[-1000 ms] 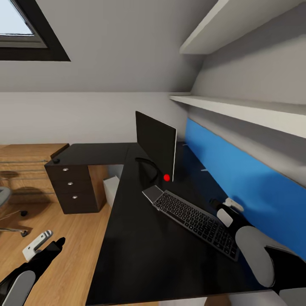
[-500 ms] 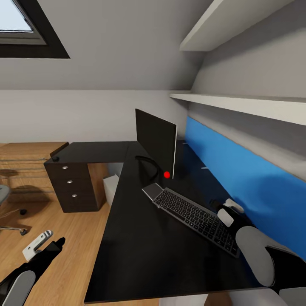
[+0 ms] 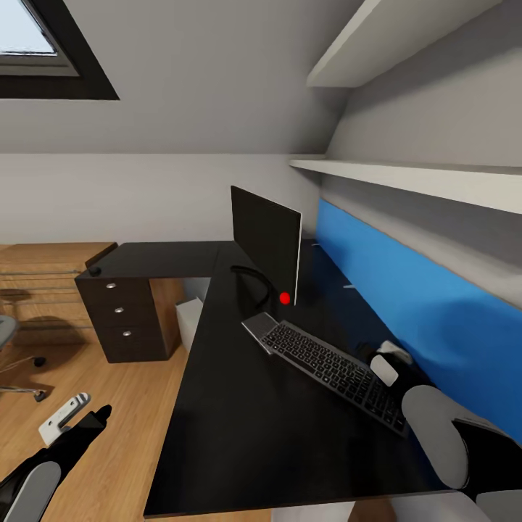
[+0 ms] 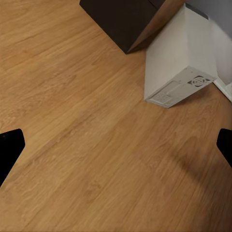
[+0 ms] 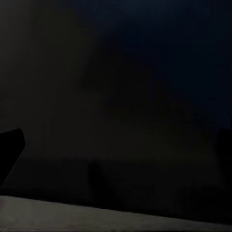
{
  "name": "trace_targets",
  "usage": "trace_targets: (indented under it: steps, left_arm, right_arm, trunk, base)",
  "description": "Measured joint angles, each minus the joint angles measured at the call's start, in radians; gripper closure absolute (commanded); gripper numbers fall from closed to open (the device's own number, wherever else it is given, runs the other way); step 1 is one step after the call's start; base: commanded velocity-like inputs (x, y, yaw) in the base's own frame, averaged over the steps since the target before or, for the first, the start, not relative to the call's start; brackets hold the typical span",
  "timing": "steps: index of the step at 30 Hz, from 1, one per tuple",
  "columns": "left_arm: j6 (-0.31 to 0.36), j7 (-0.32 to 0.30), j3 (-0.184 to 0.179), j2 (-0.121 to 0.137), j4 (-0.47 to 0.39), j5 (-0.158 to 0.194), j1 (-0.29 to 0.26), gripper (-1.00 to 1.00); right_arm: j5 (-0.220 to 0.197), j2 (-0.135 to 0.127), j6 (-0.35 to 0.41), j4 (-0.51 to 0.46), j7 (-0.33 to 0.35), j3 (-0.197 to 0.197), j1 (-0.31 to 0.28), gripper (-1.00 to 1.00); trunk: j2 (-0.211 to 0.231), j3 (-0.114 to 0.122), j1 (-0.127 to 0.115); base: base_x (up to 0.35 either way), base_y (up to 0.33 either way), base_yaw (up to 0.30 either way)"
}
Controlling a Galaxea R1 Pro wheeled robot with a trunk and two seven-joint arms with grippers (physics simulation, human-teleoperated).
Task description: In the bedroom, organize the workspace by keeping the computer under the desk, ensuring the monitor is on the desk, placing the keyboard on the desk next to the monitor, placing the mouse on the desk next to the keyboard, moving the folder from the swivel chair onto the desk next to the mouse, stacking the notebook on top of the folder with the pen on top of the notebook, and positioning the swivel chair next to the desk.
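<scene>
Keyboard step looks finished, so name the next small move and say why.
Probably lift the right gripper clear of the keyboard. The keyboard already lies flat on the desk beside the monitor. A small dark object, possibly the mouse, sits on the far desk corner, away from the keyboard.

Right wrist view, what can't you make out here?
- Right wrist view: nearly black; the right end effector's state unreadable.
- Head view: keyboard's right edge partly hidden behind the right arm.
- Head view: swivel chair cut off by the edge.
- Left wrist view: computer partly under the desk.
</scene>
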Motion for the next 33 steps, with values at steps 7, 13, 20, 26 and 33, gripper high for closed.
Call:
trace_targets:
  steps: [7, 13, 20, 26, 33]
  left_arm:
    - [0.000, -0.001, -0.003, 0.000, 0.000, 0.000, 0.000, -1.00]
    - [0.000, -0.003, -0.025, 0.000, 0.001, -0.004, 0.000, -1.00]
    - [0.000, -0.004, -0.033, 0.000, 0.002, -0.007, 0.000, -1.00]
    - [0.000, -0.004, -0.034, 0.000, 0.003, -0.008, 0.000, -1.00]
    - [0.000, -0.004, -0.033, 0.000, 0.003, -0.008, 0.000, -1.00]
  right_arm:
    - [0.008, 0.001, 0.027, -0.001, 0.001, -0.001, 0.000, -1.00]
    - [0.009, 0.001, 0.028, -0.001, 0.002, -0.001, 0.000, -1.00]
    - [0.008, 0.001, 0.028, -0.002, 0.001, -0.001, 0.001, -1.00]
    - [0.001, 0.002, 0.028, -0.001, 0.004, -0.002, 0.000, -1.00]
    - [0.002, 0.002, 0.028, 0.001, 0.004, -0.002, 0.000, -1.00]
  trunk:
    - [0.000, 0.000, 0.000]
    - [0.000, 0.000, 0.000]
    - [0.000, 0.000, 0.000]
    - [0.000, 0.000, 0.000]
    - [0.000, 0.000, 0.000]
  base:
    - [0.000, 0.000, 0.000]
    - [0.000, 0.000, 0.000]
    - [0.000, 0.000, 0.000]
    - [-0.136, 0.096, 0.000]
    - [-0.083, 0.055, 0.000]
